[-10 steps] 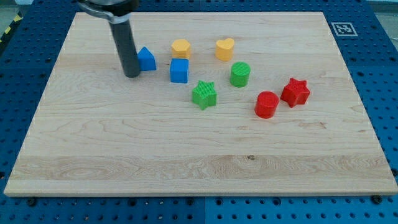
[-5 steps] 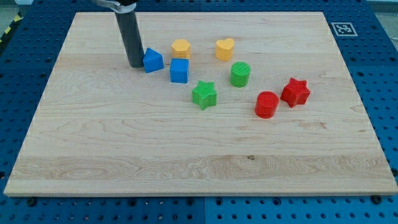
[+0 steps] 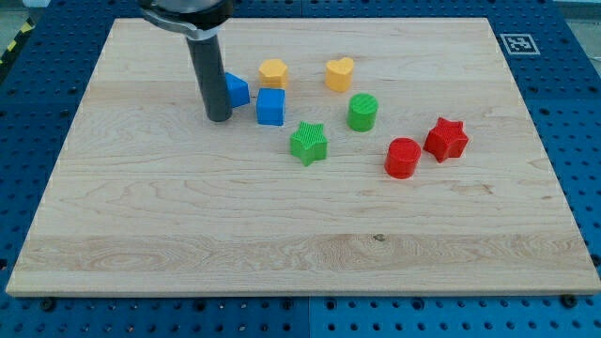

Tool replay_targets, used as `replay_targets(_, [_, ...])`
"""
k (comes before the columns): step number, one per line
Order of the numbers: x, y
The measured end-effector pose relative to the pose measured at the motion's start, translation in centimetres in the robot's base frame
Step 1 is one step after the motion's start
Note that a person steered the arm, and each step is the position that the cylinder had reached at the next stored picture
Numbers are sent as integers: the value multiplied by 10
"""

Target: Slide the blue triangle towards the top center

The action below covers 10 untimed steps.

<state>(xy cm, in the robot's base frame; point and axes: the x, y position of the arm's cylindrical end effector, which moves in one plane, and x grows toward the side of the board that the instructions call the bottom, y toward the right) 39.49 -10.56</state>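
The blue triangle [image 3: 237,90] lies on the wooden board [image 3: 188,216] in the upper left part, partly hidden behind my dark rod. My tip [image 3: 219,118] rests on the board just below and to the left of the triangle, close against it. A blue cube [image 3: 270,107] sits right of the triangle, a small gap apart.
A yellow hexagon [image 3: 273,71] and a yellow heart [image 3: 340,72] lie near the view's top. A green star [image 3: 308,143], a green cylinder [image 3: 362,112], a red cylinder [image 3: 403,157] and a red star [image 3: 446,139] lie to the right.
My tip went up past the triangle's left side, then came down and to the right to its lower left. The blue triangle has shifted a little to the right, towards the cube.
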Motion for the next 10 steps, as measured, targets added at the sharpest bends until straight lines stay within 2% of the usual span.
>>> replay_targets(6, [-124,0])
replay_targets(8, [-122,14])
replay_targets(10, [-102,41])
